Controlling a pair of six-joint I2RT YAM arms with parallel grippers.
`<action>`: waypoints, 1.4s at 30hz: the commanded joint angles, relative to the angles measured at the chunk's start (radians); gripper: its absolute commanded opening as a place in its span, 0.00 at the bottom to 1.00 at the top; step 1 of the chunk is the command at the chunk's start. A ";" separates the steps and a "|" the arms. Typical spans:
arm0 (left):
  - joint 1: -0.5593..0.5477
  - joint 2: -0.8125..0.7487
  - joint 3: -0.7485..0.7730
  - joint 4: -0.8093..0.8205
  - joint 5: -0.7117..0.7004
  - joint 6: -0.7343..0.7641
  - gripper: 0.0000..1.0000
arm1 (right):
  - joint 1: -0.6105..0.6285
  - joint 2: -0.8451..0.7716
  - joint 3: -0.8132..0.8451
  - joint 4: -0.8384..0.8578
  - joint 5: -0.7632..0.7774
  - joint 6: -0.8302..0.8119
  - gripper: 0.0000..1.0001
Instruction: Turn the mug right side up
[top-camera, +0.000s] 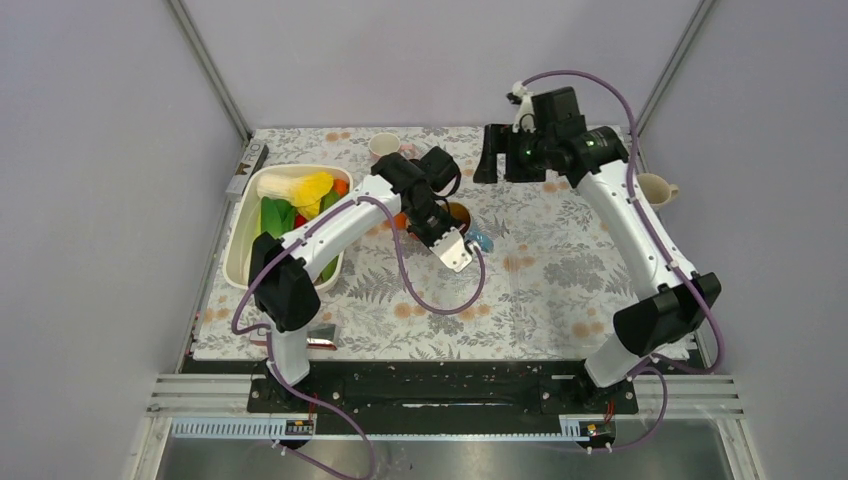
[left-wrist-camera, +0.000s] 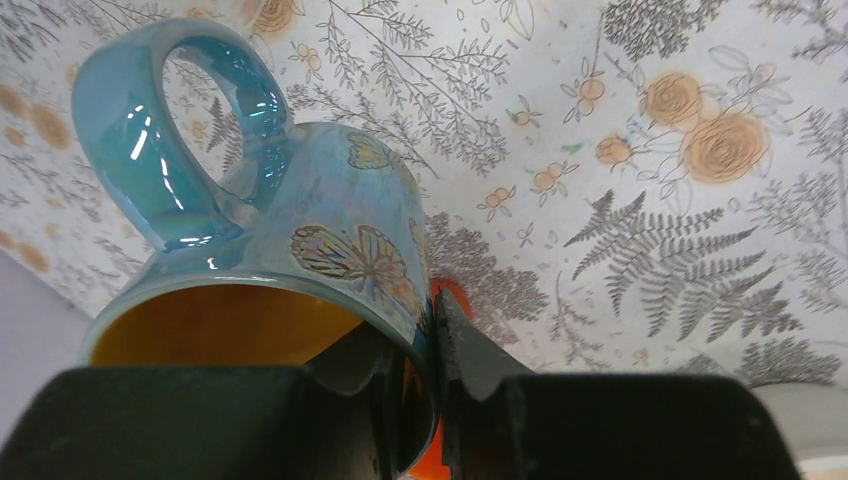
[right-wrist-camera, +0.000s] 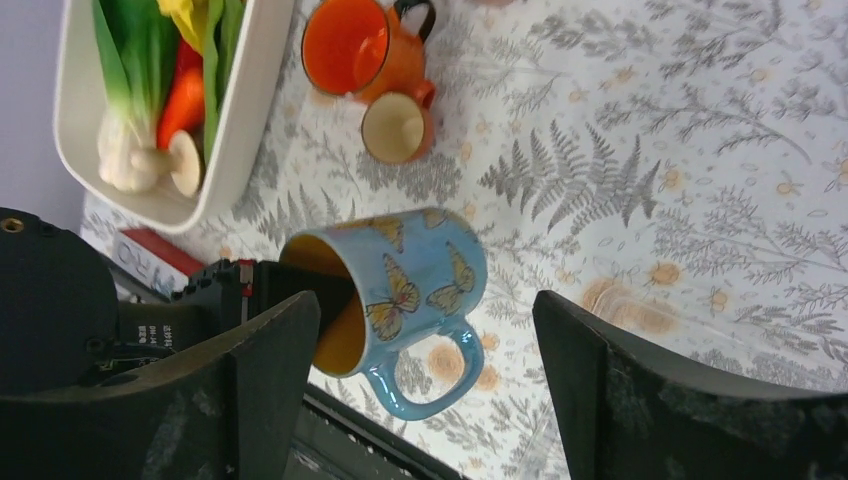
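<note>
The mug (left-wrist-camera: 300, 210) is light blue with butterflies, an orange-yellow inside and a loop handle. My left gripper (left-wrist-camera: 432, 310) is shut on its rim, one finger inside the mouth and the other finger (left-wrist-camera: 470, 350) on the outer wall. In the right wrist view the mug (right-wrist-camera: 420, 275) hangs over the table lying roughly on its side, mouth toward the left gripper (right-wrist-camera: 250, 290), handle toward the near edge. From above, the mug (top-camera: 478, 240) shows mid-table under the left gripper (top-camera: 452, 222). My right gripper (top-camera: 505, 158) is raised at the back, open and holding nothing; the right wrist view frames the mug between its fingers (right-wrist-camera: 425, 300).
A white tray (top-camera: 240, 230) of toy vegetables sits at the left. An orange mug (right-wrist-camera: 350, 45) and a small orange cup (right-wrist-camera: 395, 128) stand beside it. A cream mug (top-camera: 652, 188) is at the right edge, a white cup (top-camera: 383, 146) at the back, a red box (top-camera: 320, 343) front left.
</note>
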 joint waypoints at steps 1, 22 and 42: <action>-0.030 -0.035 0.077 0.048 -0.052 0.136 0.00 | 0.088 0.035 0.064 -0.140 0.087 -0.052 0.86; -0.095 0.012 0.134 0.167 -0.129 -0.023 0.00 | 0.178 0.244 -0.041 -0.031 0.292 -0.129 0.49; -0.016 0.042 0.194 0.411 -0.193 -0.410 0.71 | -0.174 0.378 0.097 0.098 0.329 -0.041 0.00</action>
